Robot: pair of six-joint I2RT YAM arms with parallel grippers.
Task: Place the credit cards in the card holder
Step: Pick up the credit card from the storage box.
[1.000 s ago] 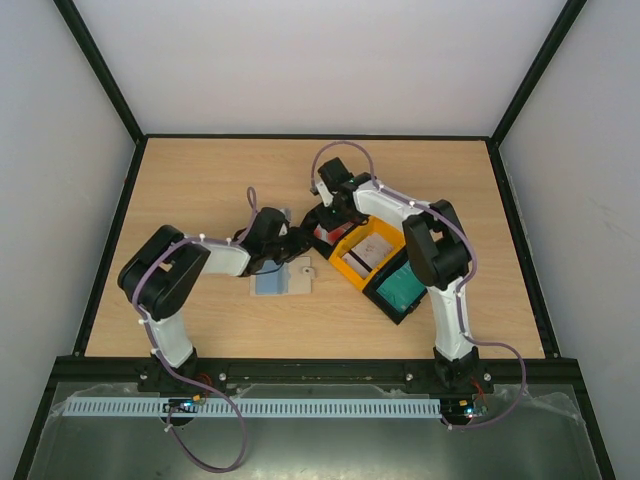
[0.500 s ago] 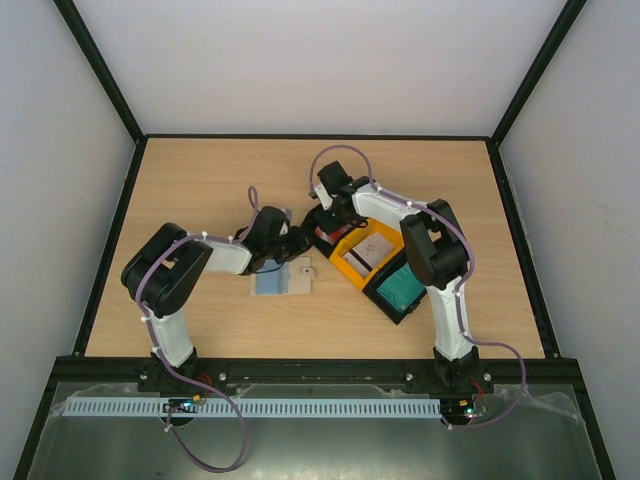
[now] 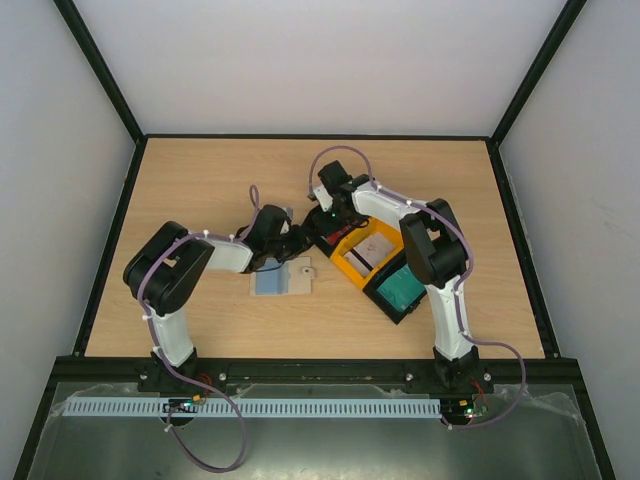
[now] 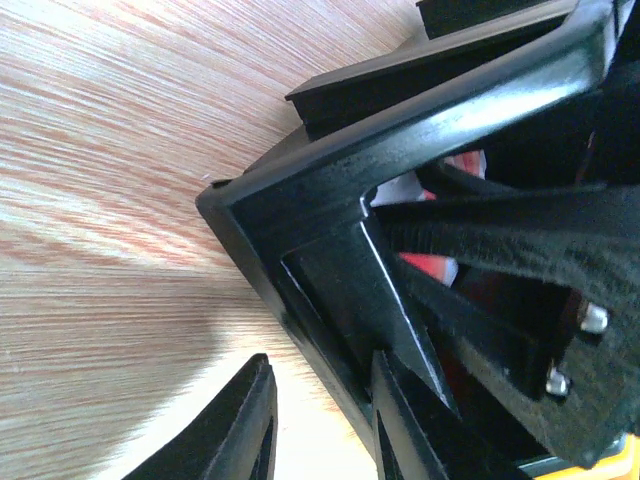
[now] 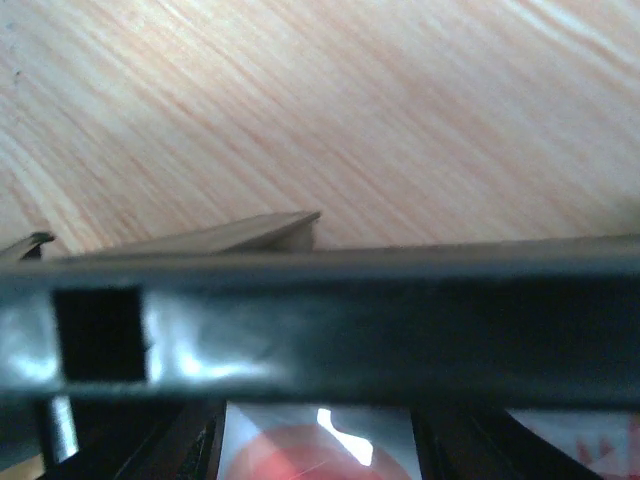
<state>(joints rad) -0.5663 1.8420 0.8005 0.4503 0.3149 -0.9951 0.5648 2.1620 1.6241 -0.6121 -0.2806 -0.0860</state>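
The card holder lies open on the table, grey-blue half on the left, beige half on the right. A red-and-white credit card lies in the end compartment of the black-and-yellow tray. My right gripper is open low over it, one finger on each side of the card. A whitish card and a teal card fill the other compartments. My left gripper is open at the tray's corner, its jaws on either side of the black wall, with table showing in the gap.
The tray sits askew right of centre, its black corner pointing at the card holder. Both wrists crowd that corner, the left gripper just below the right gripper. The tray's outer lip shows beyond the tray wall.
The left arm's elbow has crept slightly to the right and the right wrist has shifted a little over the tray's end. The card holder and tray have not moved.
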